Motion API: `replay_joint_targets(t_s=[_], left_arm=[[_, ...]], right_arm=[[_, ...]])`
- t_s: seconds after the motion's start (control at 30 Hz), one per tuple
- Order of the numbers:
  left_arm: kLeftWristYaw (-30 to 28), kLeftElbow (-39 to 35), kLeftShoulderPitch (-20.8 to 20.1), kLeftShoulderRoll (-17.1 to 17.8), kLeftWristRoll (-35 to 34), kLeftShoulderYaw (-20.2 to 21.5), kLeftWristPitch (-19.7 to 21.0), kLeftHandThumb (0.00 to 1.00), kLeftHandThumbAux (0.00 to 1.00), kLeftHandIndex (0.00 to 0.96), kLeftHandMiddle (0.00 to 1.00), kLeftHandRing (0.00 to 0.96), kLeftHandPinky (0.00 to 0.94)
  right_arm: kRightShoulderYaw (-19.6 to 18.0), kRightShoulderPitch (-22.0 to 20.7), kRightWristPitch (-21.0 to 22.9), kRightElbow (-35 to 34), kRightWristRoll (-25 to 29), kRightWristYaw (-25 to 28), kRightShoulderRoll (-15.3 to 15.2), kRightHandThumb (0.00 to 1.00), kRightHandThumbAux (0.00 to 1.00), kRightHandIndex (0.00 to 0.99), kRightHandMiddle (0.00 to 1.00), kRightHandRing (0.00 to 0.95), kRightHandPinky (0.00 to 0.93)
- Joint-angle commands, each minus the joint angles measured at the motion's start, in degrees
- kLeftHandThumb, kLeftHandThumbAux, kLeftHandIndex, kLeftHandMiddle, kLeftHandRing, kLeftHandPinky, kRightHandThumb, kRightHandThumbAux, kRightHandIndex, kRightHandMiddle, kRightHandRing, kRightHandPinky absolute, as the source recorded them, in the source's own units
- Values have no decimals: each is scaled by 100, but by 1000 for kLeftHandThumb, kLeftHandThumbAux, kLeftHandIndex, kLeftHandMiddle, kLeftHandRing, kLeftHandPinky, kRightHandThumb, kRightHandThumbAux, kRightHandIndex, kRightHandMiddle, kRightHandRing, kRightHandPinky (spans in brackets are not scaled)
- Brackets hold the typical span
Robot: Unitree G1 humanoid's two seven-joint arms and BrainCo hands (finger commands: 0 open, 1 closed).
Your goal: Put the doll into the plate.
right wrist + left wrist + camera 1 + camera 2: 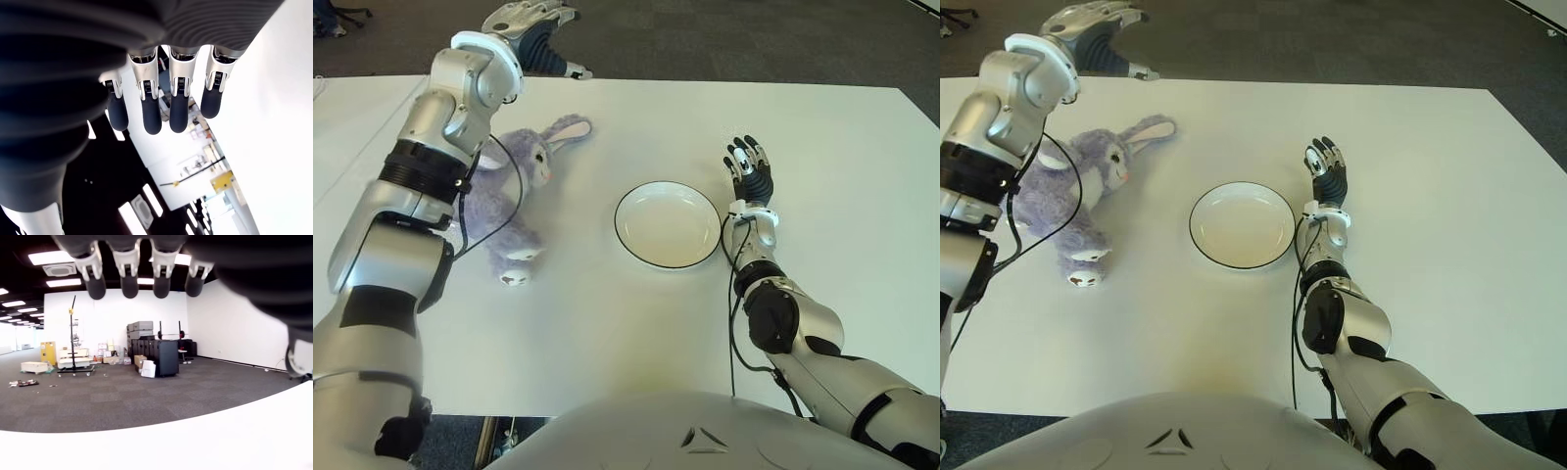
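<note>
- Nothing of the job is done yet, as I judge it: the doll (509,201), a purple plush rabbit, lies on its side on the counter (607,333), well apart from the plate (668,224), which is to its right and holds nothing.
- What is left is the whole of it: reach the doll, take hold, carry it across and set it in the plate.
- My left hand (530,29) is raised above the far edge of the counter, beyond the doll's ears. Its fingers (129,281) hang spread and loose, holding nothing and touching nothing.
- My right hand (749,168) shows just beside the plate, on its right. Its fingers (151,110) are stretched out straight, gripping nothing; I cannot tell whether the hand touches the counter.
</note>
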Motion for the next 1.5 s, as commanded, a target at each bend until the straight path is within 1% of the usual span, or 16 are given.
replay_joint_targets(t_s=[0.03,0.23,0.33,0.5,0.77,1.0,1.13,1.37,1.5], left_arm=[[-298,-220,540,140,-37,84,20,133,339,0,0,0,0],[-473,-450,869,438,-34,195,-1,138,318,0,0,0,0],[-527,-528,976,520,-55,246,-3,142,315,0,0,0,0],[-798,-674,1056,645,-35,273,132,141,323,0,0,0,0],[-1258,-768,1080,778,-8,275,174,124,335,0,0,0,0],[-1738,-639,1130,978,-18,210,18,111,326,0,0,0,0],[-1890,-572,1183,1056,-50,207,-91,103,311,0,0,0,0],[-2075,-733,1387,1170,-99,238,-168,100,303,0,0,0,0],[-2088,-771,1513,1201,-70,224,-188,91,306,0,0,0,0]], right_arm=[[-120,1209,880,769,106,-166,259,0,743,198,212,183,165],[-155,1211,905,763,148,-112,233,0,745,203,218,183,161],[-167,1213,913,762,160,-101,223,0,749,203,218,183,167],[-191,1220,919,758,185,-28,198,0,755,215,221,186,164],[-158,1226,900,759,135,-59,164,0,751,221,227,189,165],[-151,1208,877,755,126,-110,168,13,754,229,239,205,190],[-141,1215,865,755,114,-94,159,11,745,238,244,204,169],[-133,1203,856,756,97,-164,148,10,735,245,249,206,175],[-153,1204,816,753,115,-131,144,33,736,245,253,213,189]])
